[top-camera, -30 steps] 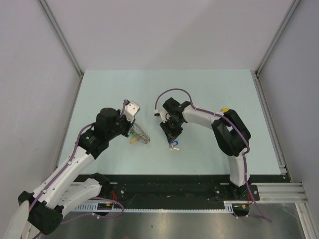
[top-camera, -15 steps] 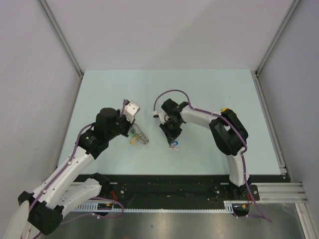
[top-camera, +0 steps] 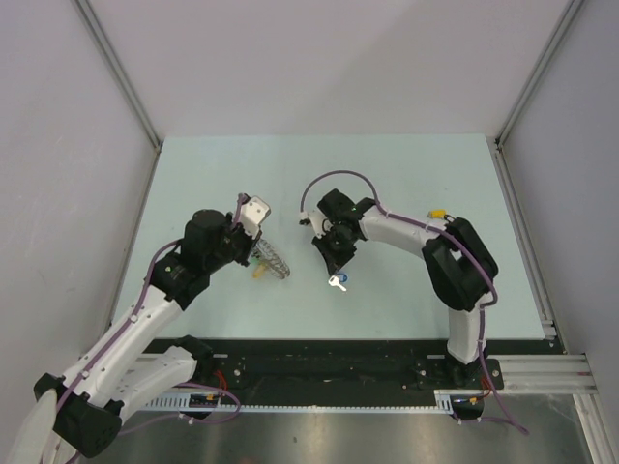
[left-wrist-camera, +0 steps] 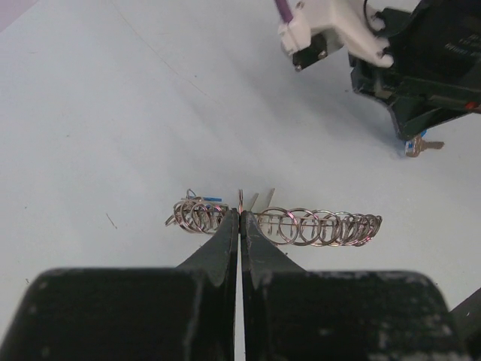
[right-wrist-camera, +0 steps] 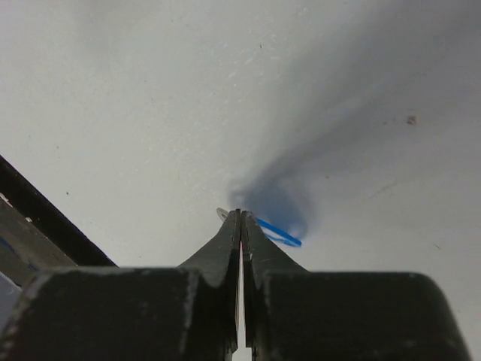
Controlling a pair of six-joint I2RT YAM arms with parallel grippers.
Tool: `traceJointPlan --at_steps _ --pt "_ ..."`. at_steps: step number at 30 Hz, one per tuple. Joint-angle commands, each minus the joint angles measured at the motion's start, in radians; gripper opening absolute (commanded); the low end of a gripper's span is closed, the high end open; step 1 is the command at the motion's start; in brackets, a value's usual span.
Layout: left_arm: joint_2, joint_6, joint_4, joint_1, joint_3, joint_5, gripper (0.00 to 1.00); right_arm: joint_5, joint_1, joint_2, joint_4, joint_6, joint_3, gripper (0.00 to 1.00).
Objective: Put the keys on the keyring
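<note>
A pale mint-green tabletop [top-camera: 387, 174] lies flat between plain grey wall panels [top-camera: 319, 68], with slim aluminium posts [top-camera: 118, 72] in the back corners. A black mounting rail [top-camera: 329, 358] runs along its near edge, with a brushed metal sheet [top-camera: 338, 435] on the near side of that.

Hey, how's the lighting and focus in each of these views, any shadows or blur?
Top external: even, soft light, only faint shadows. Left wrist: keyring sharp, black foreground blurred. Right wrist: a broad soft shadow darkens the table around the blue-tagged key, foreground blurred too.
</note>
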Motion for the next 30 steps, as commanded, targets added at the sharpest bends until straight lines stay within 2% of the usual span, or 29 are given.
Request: traceJointPlan --at_steps 1,12,20,30 --pt "-0.029 -0.003 0.064 0.009 0.005 0.045 0.00 0.052 0.008 -0.213 0.127 -0.046 -0.085 0.00" --pt "-0.021 0.046 0.108 0.009 0.020 0.295 0.00 0.057 0.001 -0.630 0.468 -0.081 -0.383 0.00" --pt "0.063 0.068 0.131 0.006 0.135 0.539 0.00 0.013 -0.009 -0.923 0.681 -0.097 -0.541 0.00" --pt "0.185 0.198 0.126 -0.059 0.253 0.723 0.00 -0.102 -0.019 -1.066 0.875 -0.138 -0.645 0.00"
